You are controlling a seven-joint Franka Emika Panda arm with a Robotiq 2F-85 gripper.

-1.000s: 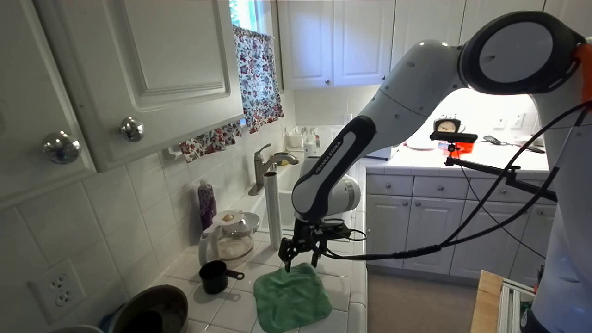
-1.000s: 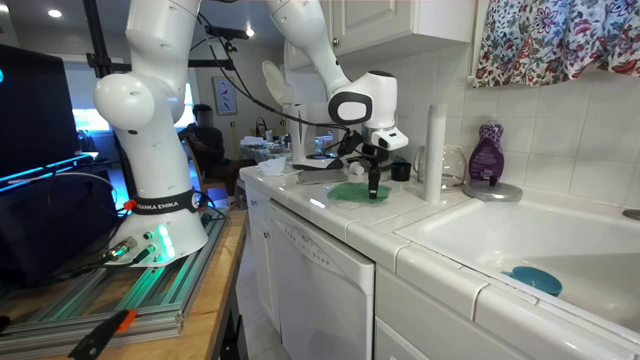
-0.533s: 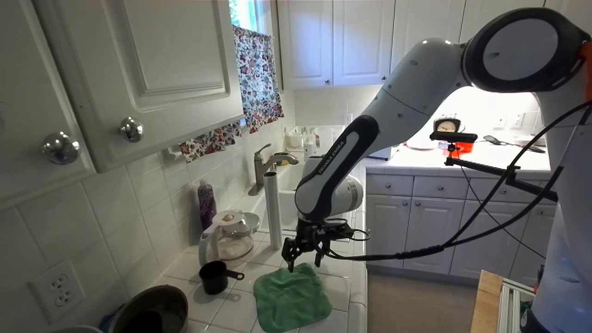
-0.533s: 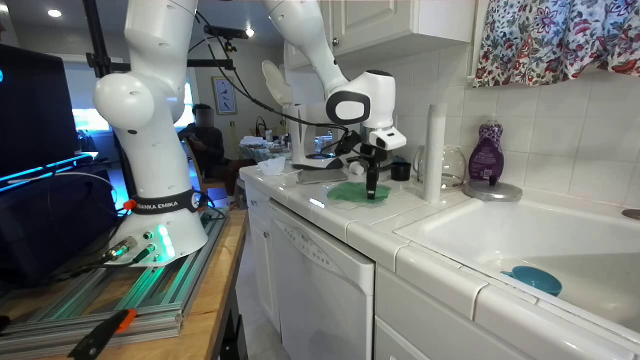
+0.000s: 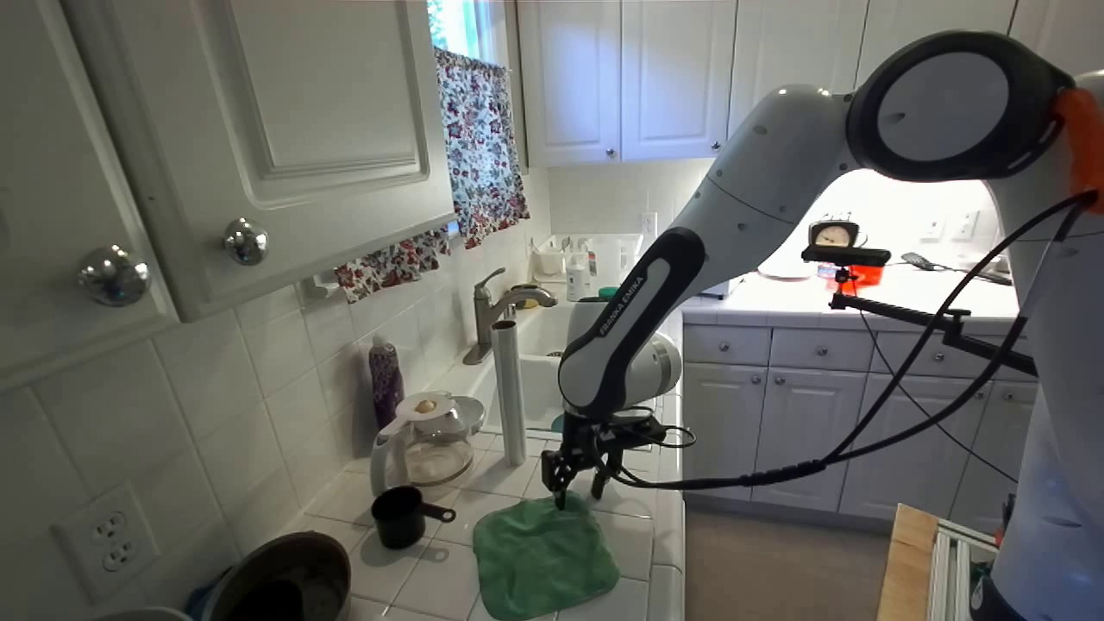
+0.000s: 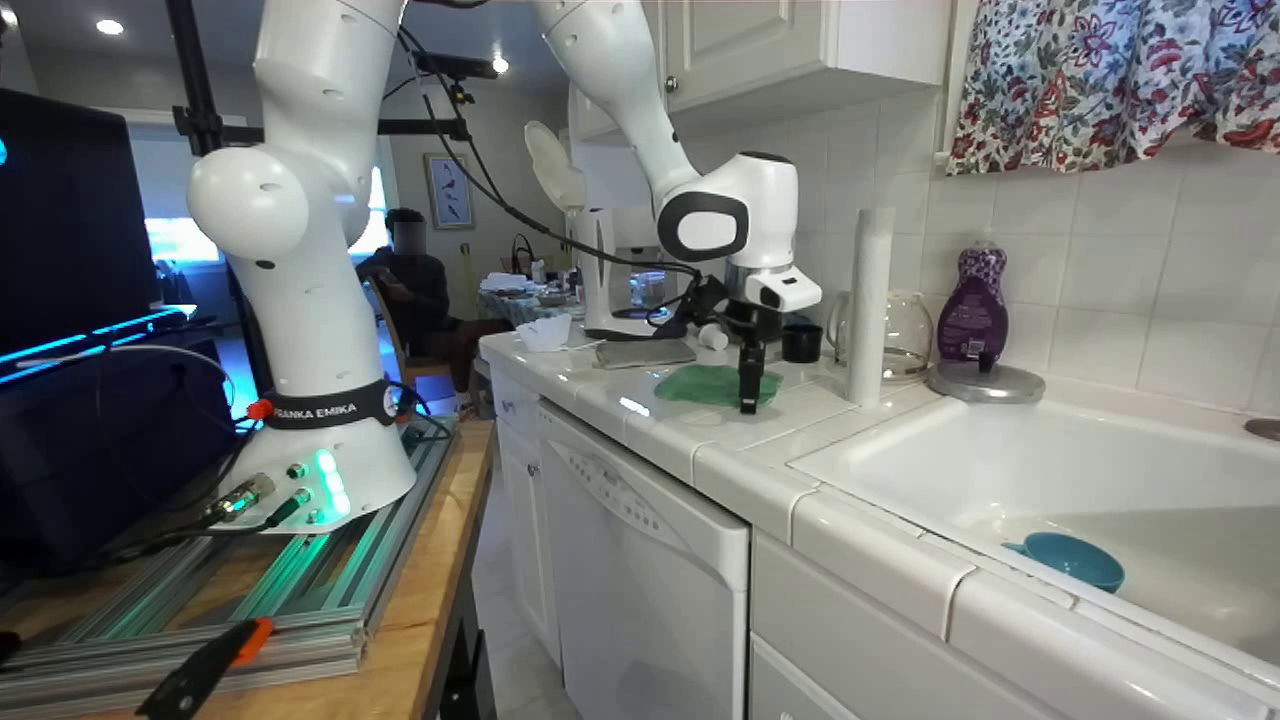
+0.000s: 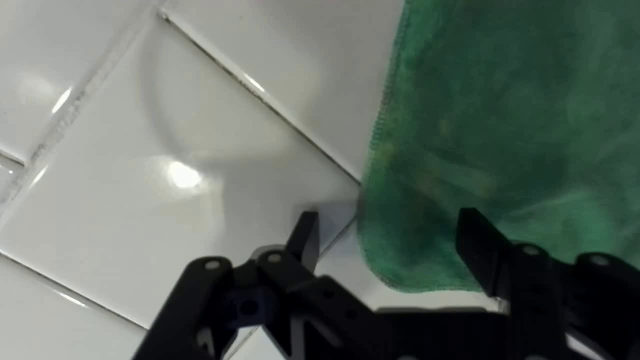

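This is a home kitchen. White panelled cabinets point(image 5: 336, 112) hang above a white-tiled counter point(image 6: 800, 415), which holds a sink point(image 6: 1110, 440) with a faucet point(image 5: 486, 323); a dishwasher point(image 6: 650, 590) is built in below. The touches are domestic — a floral curtain point(image 6: 1110, 85) at the window point(image 5: 453, 21), a glass coffee pot point(image 5: 435, 453), a purple bottle point(image 6: 973, 310) near the sink. Farther back in an exterior view, a person point(image 6: 415, 280) sits near a laden table point(image 6: 500, 308) — and a framed picture point(image 6: 449, 190) hangs on the wall point(image 6: 500, 120).

Green cloth point(image 7: 510, 135) partly outside wrist view
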